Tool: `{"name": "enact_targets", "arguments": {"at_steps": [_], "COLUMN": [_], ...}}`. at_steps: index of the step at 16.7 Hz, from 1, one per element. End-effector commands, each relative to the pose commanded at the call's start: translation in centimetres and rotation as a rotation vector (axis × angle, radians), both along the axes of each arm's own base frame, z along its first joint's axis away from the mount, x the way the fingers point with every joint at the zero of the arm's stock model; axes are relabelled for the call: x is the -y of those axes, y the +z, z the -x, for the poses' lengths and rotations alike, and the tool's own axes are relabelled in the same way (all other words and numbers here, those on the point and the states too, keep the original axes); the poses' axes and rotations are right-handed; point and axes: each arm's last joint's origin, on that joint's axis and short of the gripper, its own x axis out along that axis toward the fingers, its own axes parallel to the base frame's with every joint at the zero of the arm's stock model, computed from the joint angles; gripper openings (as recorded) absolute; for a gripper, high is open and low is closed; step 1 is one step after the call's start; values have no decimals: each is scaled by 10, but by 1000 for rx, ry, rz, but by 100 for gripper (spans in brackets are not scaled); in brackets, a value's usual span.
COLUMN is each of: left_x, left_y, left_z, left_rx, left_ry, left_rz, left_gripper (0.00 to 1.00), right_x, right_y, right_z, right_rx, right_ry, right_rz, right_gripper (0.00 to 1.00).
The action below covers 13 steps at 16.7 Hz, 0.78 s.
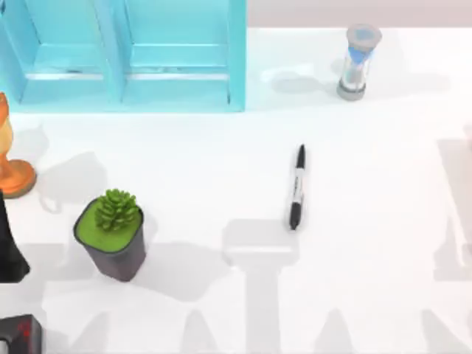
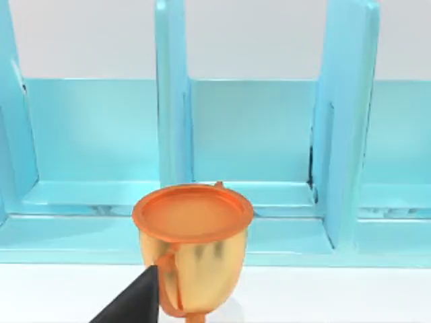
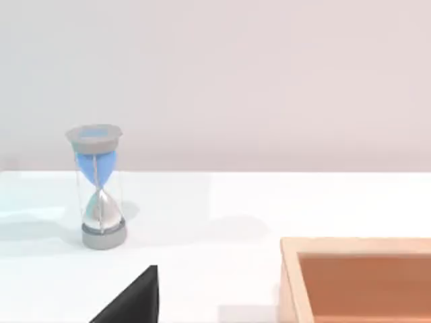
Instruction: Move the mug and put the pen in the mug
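White tabletop, teal shelf (image 1: 133, 59) at back | mug (image 2: 192, 252), orange goblet-shaped, stands directly ahead of left gripper, close, upright; finger spread cannot tell | pen (image 1: 296, 188) lies mid-table, long axis front-to-back, well off toward the right arm's side | mug first, left arm nearer.

There's the mug (image 1: 9, 158), orange-copper goblet-shaped, upright at the table's far left edge; the pen (image 1: 296, 187), black with pale band, lies flat mid-table, well apart.
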Motion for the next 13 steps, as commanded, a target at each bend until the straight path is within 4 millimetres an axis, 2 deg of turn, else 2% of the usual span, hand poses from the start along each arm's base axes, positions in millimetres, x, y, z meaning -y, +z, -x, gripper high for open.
{"name": "enact_targets", "arguments": {"at_steps": [3,6,10,13], "left_x": [0,0,0,0], "left_y": [0,0,0,0], "left_z": [0,0,0,0], "left_rx": [0,0,0,0], "left_ry": [0,0,0,0], "left_rz": [0,0,0,0], "left_gripper": [100,100,100,100], "right_x": [0,4,14,28], "right_y": [2,18,63,99], "right_z": [0,-1,-13,-42], "right_rx": [-10,-99,-333,-580], "right_ry": [-4,-36,-100,-137], "right_rz": [3,33,92,125], "right_gripper": [100,100,100,100]}}
